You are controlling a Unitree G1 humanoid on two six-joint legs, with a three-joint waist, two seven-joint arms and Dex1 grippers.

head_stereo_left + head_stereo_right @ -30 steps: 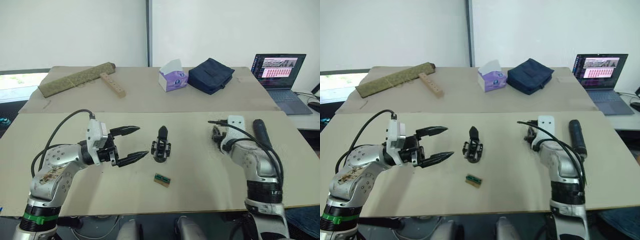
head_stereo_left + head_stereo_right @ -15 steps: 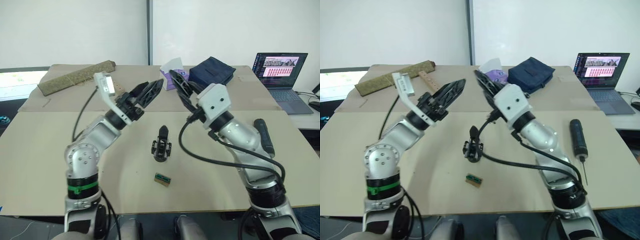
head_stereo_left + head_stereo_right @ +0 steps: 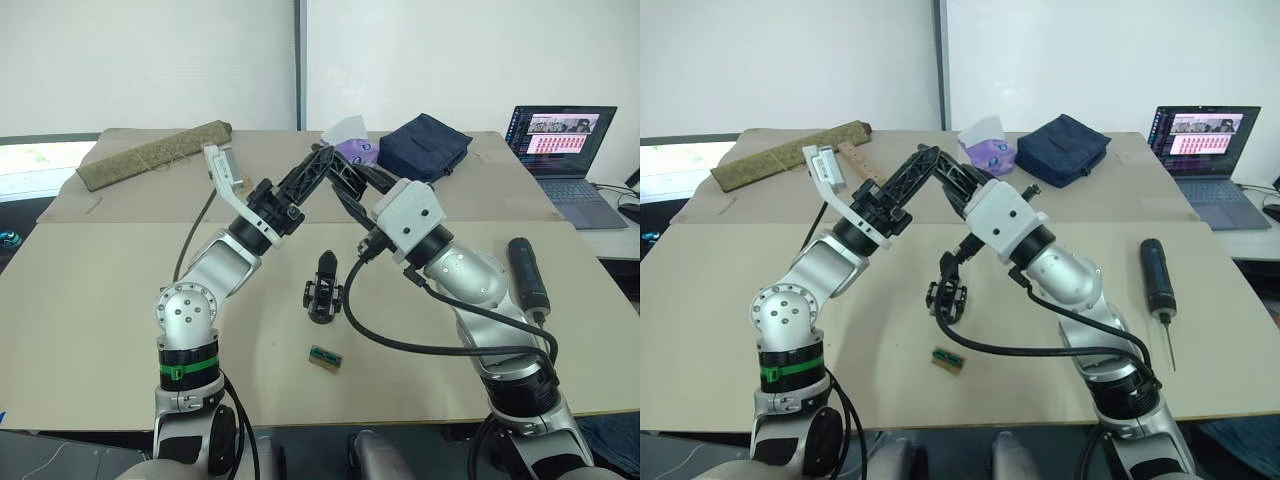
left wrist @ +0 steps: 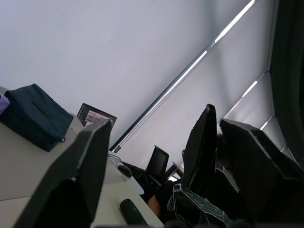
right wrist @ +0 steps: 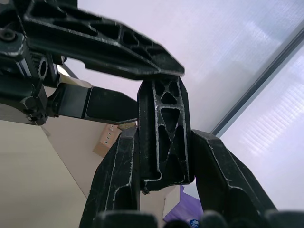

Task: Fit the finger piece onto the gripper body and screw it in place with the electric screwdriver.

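The right gripper [image 3: 340, 172] has its two fingers [image 5: 118, 180] closed around the loose finger piece. In the right wrist view that trussed black finger sits tight between them and looks pinched. The left gripper's own jaws are spread, with the finger piece standing in the gap, so the two grippers meet tip to tip in the air.

A second ago both were low by the table, the left open beside the body [image 3: 322, 292] and the right near the screwdriver [image 3: 527, 276]. Half a second ago they were raised with tips apart; now they have met, high above the body.

The body stands upright on the table beneath them, untouched and where it was. The green block [image 3: 324, 358] lies just in front of it. The screwdriver lies flat well off to the right, also unmoved.

The right gripper carries the finger piece, but fitting and screwing appear not yet begun. The arms would have to come down first.
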